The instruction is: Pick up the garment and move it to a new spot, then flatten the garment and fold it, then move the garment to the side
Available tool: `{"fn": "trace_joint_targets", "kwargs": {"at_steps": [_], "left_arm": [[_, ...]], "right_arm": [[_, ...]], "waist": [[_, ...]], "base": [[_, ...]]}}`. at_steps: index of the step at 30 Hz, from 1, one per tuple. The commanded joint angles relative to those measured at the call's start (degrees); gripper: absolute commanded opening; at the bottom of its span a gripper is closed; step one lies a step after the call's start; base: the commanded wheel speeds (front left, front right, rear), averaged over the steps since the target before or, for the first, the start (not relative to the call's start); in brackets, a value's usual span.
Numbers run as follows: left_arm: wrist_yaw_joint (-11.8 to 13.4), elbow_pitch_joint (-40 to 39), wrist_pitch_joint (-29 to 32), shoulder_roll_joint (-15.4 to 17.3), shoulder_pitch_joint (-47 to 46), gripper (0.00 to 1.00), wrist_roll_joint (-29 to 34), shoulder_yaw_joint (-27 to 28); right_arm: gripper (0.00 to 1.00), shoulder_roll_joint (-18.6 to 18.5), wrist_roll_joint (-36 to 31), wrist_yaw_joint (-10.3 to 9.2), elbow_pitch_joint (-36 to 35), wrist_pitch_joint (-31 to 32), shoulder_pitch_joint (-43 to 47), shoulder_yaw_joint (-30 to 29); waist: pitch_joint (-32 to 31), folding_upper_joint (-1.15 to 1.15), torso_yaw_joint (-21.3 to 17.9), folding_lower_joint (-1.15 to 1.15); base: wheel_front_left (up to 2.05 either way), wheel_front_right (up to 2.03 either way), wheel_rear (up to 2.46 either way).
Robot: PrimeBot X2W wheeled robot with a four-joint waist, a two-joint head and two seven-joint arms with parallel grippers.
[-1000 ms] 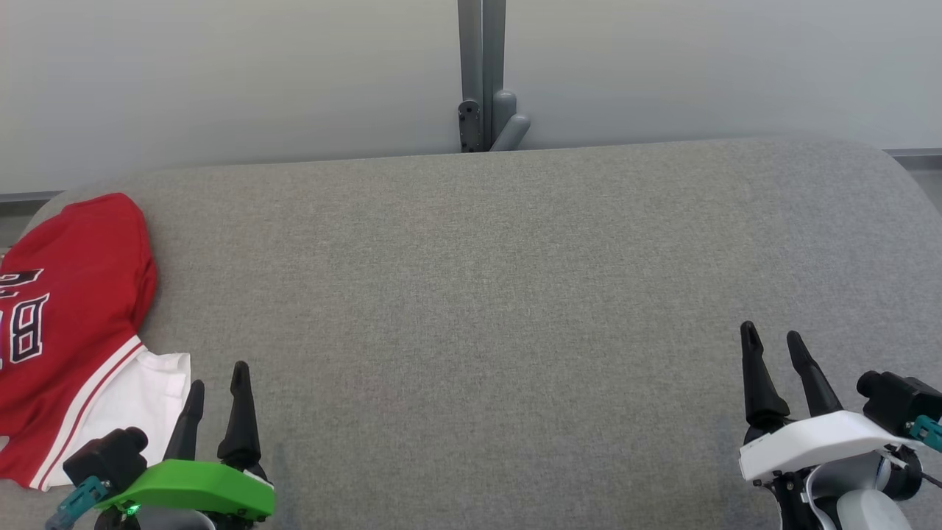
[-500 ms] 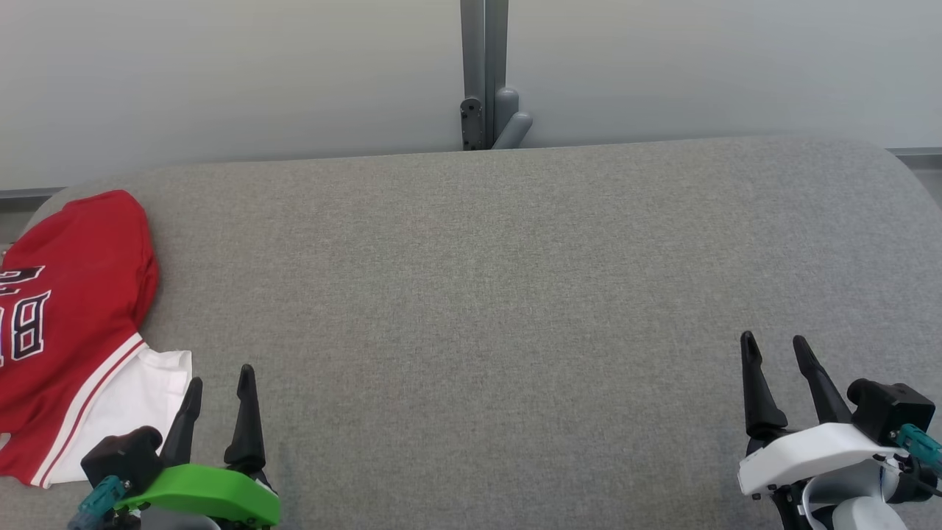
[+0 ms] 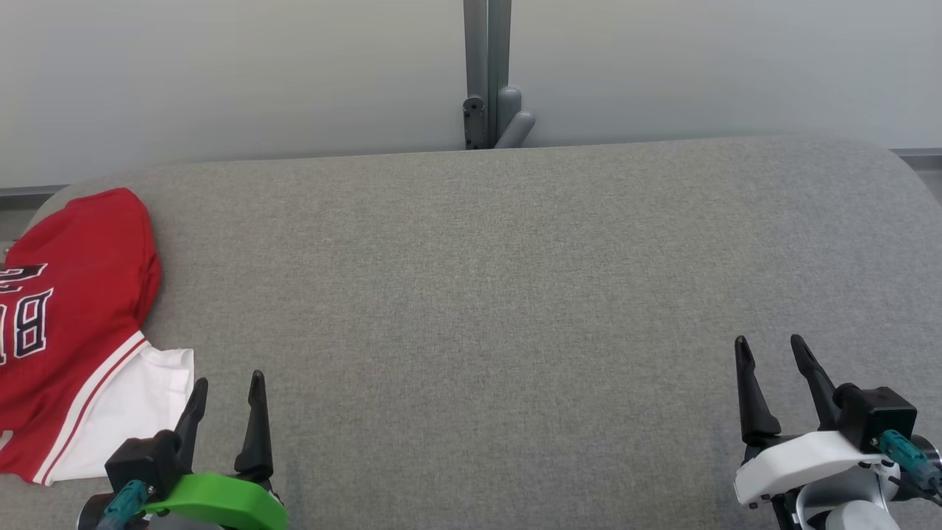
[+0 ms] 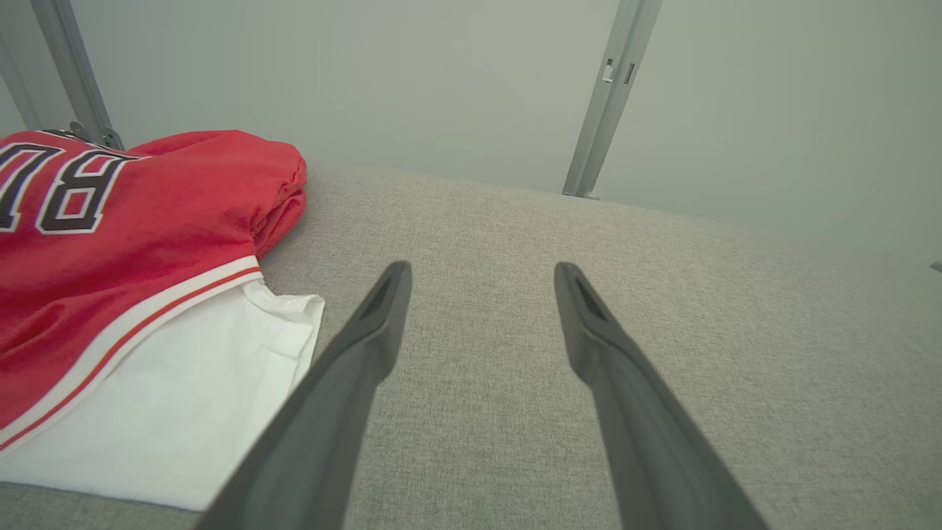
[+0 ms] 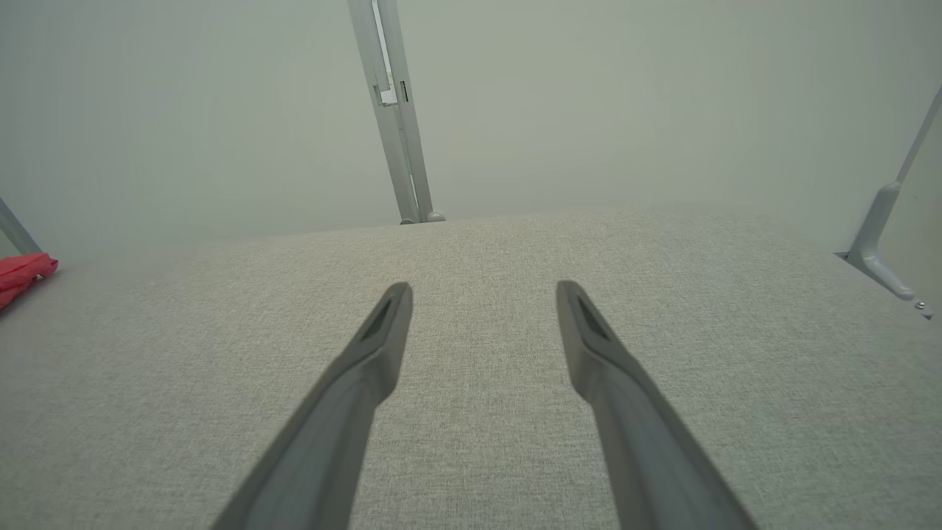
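Garment: a red jersey [image 3: 70, 309] with black-and-white lettering and a white layer showing beneath its striped hem. It lies in a compact heap at the far left end of the grey padded table [image 3: 478, 294], and the head view's left edge cuts part of it off.
Left gripper: the green-shelled left gripper [image 3: 229, 379] has its jaws spread wide and holds nothing. It hovers low over bare fabric.
Right gripper: the white-shelled right gripper [image 3: 769, 341] is also wide open and empty, well apart from the garment at the table's right end.
Key relation: the garment sits just beside the left fingertips, on their left and slightly ahead. Its white corner is the nearest part.
Long axis: it appears to run near to far, roughly parallel to the left fingers.
Nearer arm: the left, by a wide margin.
Edges: the garment lies close to the table's rounded left end and far edge.
Open room: bare cloth spans the whole middle between the grippers.
Backdrop: a pale wall with a grey post [image 3: 487, 73].
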Motion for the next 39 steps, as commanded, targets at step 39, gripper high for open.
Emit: {"fn": "trace_joint_targets", "kwargs": {"at_steps": [39], "left_arm": [[-1.3, 3.1, -3.9, -1.0, 0.4, 1.0, 12.9, 1.5]], "right_arm": [[1.0, -0.8, -10.8, 0.02, 0.2, -4.0, 2.2, 0.9]], "waist": [[-0.2, 0.0, -0.1, 0.0]], "base": [[0.0, 0.0, 0.0]]}}
